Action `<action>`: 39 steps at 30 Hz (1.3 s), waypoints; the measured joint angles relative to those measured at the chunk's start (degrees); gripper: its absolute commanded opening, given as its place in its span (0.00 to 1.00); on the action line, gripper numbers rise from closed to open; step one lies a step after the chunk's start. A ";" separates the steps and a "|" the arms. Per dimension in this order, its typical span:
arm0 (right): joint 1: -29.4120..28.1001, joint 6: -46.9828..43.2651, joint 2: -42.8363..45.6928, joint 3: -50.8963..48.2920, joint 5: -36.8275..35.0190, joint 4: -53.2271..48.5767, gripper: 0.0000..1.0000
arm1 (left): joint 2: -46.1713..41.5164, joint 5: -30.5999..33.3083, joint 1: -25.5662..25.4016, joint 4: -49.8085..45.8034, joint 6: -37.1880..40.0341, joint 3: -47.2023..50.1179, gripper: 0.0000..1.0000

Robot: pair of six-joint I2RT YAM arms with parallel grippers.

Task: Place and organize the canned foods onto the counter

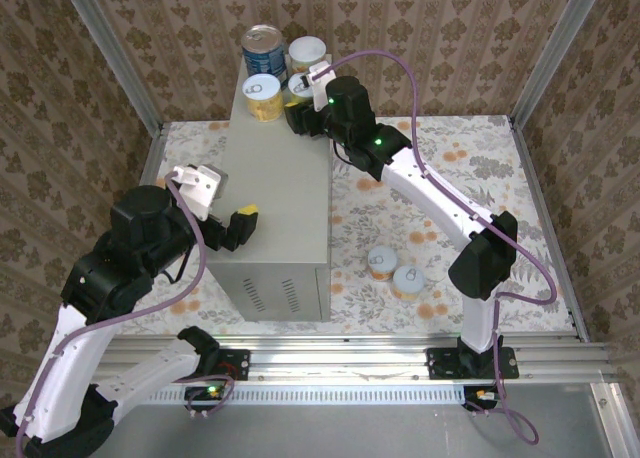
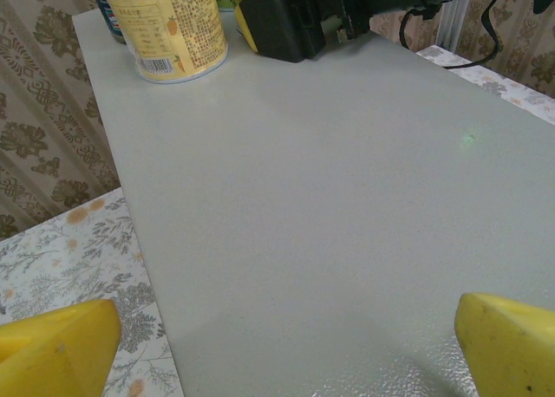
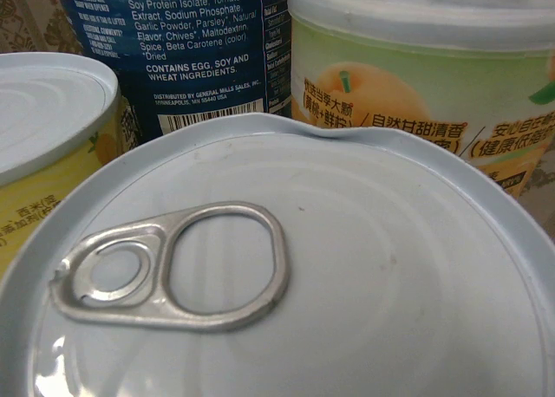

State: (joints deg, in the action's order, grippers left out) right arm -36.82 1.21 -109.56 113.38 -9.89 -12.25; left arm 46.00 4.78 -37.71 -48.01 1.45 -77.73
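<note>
Four cans stand clustered at the far end of the table [image 1: 285, 198] (the tall grey box with vent slots on its near face). The taller blue can [image 1: 263, 43] is at the back left, with a pale green can [image 1: 308, 53] just beside it on the right. A second short can [image 1: 264, 96] stands in front of the blue one. The fourth can [image 3: 286, 284] is at the front right, its pale lid and pull tab close under the right wrist camera.

The right hand [image 1: 297, 106] reaches in from the table's right edge and sits at that fourth can. Whether its jaws clamp the can or merely flank it cannot be told.

The left hand [image 1: 240, 223] hovers above the left edge of the table top, jaws spread wide with nothing between them. Its yellow fingertips [image 2: 61, 345] show at the lower corners of the left wrist view.

On the floral floor [image 1: 380, 188], right of the table, a fifth can [image 1: 382, 263] and a sixth can [image 1: 408, 280] stand lids up, just beside each other.
</note>
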 measured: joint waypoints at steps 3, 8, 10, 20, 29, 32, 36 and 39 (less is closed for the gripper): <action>-0.13 0.00 0.00 0.00 0.00 -0.02 0.78 | 0.00 -0.13 0.07 0.00 0.00 0.00 1.00; -0.24 -0.02 0.00 0.00 0.00 -0.02 0.80 | 0.00 -0.15 0.31 0.00 0.00 0.00 1.00; -0.31 -0.09 0.00 0.00 0.00 -0.02 0.81 | 0.00 -0.33 0.31 0.00 0.00 0.00 1.00; -0.42 -0.20 0.00 0.00 -0.02 -0.02 0.90 | 0.00 -0.52 0.31 0.00 0.00 0.00 1.00; -0.46 -0.22 1.20 -1.40 -0.46 -0.02 1.00 | 0.00 -0.55 0.33 0.00 0.00 0.00 1.00; -0.46 -0.28 2.84 -3.34 -0.59 -0.02 1.00 | 0.00 -0.55 0.33 0.00 0.00 0.00 1.00; -0.46 -0.46 5.38 -6.32 -1.01 0.04 1.00 | 0.00 -0.57 0.33 0.00 -0.02 -0.02 1.00; -0.46 -0.55 8.37 -9.92 -1.55 0.33 1.00 | 0.00 -0.61 0.37 0.00 -0.02 -0.02 1.00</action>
State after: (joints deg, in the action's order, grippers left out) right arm -37.28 0.67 -101.19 103.46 -11.44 -11.92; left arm 46.00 4.16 -37.34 -48.01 1.43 -77.76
